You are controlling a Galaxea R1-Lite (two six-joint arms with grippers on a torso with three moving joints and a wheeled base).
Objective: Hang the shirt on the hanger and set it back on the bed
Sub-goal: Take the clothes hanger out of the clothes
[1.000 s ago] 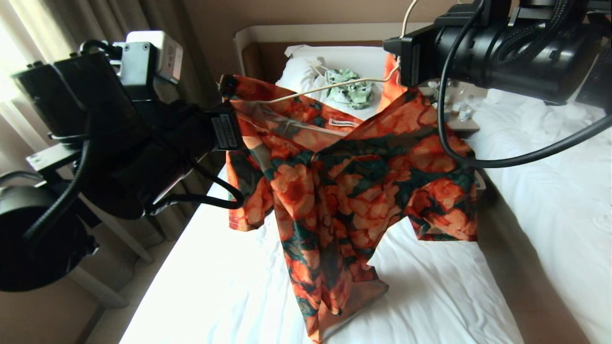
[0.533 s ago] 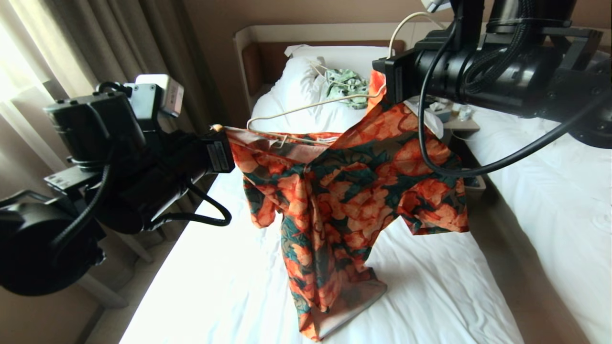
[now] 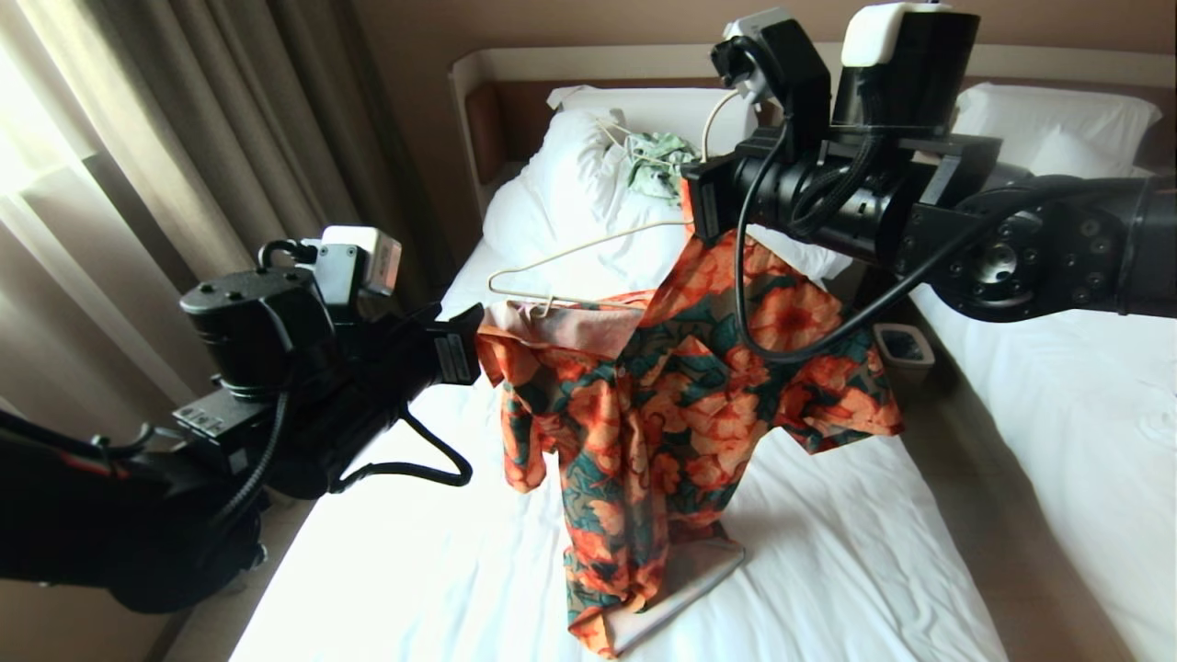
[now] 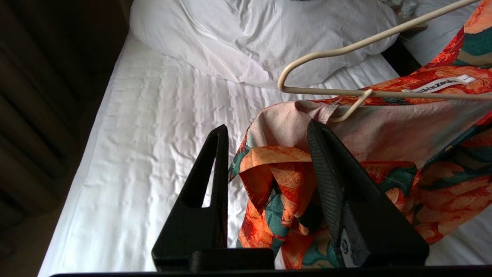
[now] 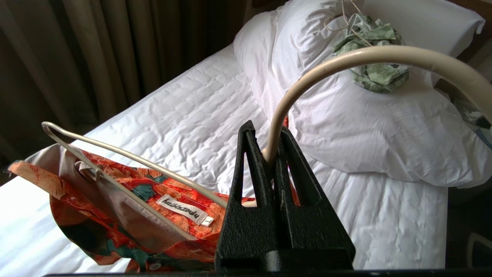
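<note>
The right gripper (image 5: 269,154) clamps the hanger (image 3: 588,253) by its neck above the bed (image 3: 441,552); the left gripper (image 4: 265,134), jaws parted around the shirt (image 3: 680,395) shoulder, should draw that fabric over the bare hanger end.

Beige curtains (image 3: 184,138) hang at my left, daylight glaring through the window (image 3: 23,129) behind them. Tan wall (image 3: 552,23) ahead. A second white bed (image 3: 1057,386) lies right, a small bin (image 3: 906,348) in the gap.
</note>
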